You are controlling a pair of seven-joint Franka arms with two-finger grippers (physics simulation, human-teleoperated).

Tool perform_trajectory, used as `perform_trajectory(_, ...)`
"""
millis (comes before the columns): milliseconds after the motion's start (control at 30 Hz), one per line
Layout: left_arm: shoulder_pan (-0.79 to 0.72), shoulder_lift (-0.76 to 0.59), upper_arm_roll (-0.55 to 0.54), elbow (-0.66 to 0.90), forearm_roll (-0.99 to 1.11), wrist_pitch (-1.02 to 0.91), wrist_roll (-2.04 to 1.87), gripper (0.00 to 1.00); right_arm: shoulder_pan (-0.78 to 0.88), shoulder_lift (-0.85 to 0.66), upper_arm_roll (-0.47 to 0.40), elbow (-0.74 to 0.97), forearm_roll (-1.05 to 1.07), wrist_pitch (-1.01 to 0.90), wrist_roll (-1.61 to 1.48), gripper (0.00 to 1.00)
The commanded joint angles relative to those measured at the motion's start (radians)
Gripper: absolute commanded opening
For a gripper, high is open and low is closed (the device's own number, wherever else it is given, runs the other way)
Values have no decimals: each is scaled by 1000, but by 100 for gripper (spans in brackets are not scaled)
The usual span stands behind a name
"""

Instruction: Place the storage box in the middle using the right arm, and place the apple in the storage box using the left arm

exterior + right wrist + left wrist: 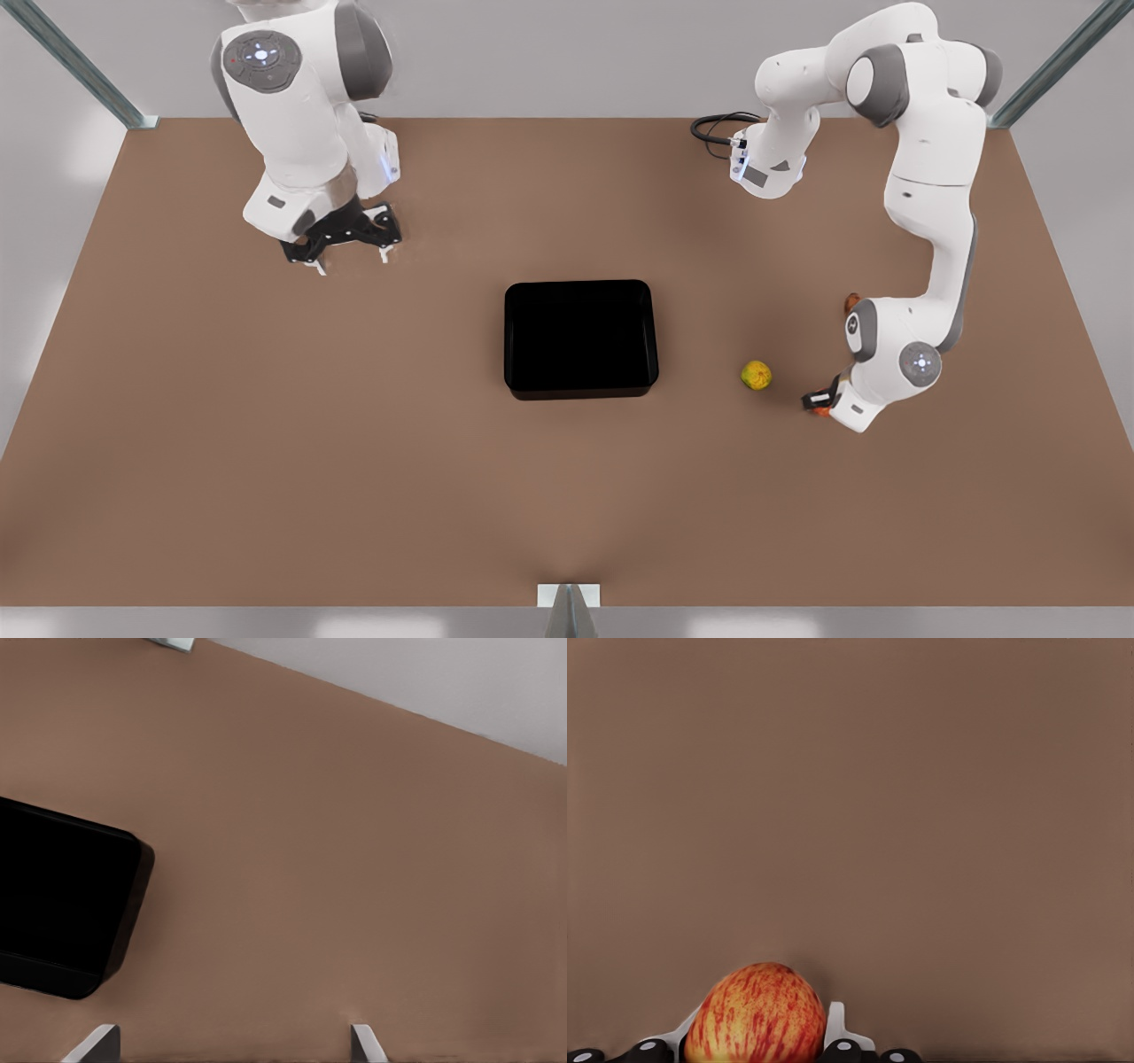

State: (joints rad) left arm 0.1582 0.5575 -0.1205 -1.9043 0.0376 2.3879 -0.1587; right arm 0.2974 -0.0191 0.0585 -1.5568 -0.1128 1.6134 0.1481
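The storage box [580, 337], a shallow glossy black bin, lies in the middle of the brown table; its corner [62, 904] also appears in the right wrist view. The apple [755, 1014], red with yellow streaks, sits between the white fingers [835, 1020] of my left gripper [757, 1032], which is shut on it. In the front view that gripper [819, 403] is low at the table on the front view's right, with a sliver of the apple [825, 411] under it. My right gripper [353, 252] hangs open at the back on the front view's left, with nothing between its fingers [363, 1041].
A yellow-green round fruit [756, 375] lies on the table between the box and the left gripper. A small brown-orange object [852, 301] peeks out behind the left arm's elbow. Metal frame posts stand at the table's far corners.
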Motion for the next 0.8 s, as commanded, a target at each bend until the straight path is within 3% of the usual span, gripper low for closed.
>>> perform_trajectory(0, 0, -11, -1, -4, -10, -10, 1, 66, 46, -12, -2, -5, 1, -15, -1, 100)
perform_trajectory(67, -5, -73, -10, -28, -12, -42, 1, 66, 39, 5, -2, 55, -2, -121, 4, 100)
perform_trajectory(200, -25, -214, -88, -50, -25, -187, -57, 66, 2, -58, 3, 37, 2, -99, -1, 100)
perform_trajectory(333, -195, -295, -114, -41, -131, -254, -281, 66, 2, -18, 24, 55, 2, -113, -1, 100)
perform_trajectory(533, -506, -185, -99, 151, -165, -256, -689, 66, -3, 13, 18, 70, 2, -96, 1, 100)
perform_trajectory(600, -779, -136, 120, 246, -226, -259, -775, 66, -17, 11, 17, 77, 5, -95, 1, 100)
perform_trajectory(733, -1081, -34, 341, 364, -350, -253, -907, 66, -14, 25, 18, 92, 7, -95, 2, 100)
perform_trajectory(767, -1138, -2, 384, 386, -355, -245, -929, 72, -12, 25, 18, 92, 7, -95, 2, 100)
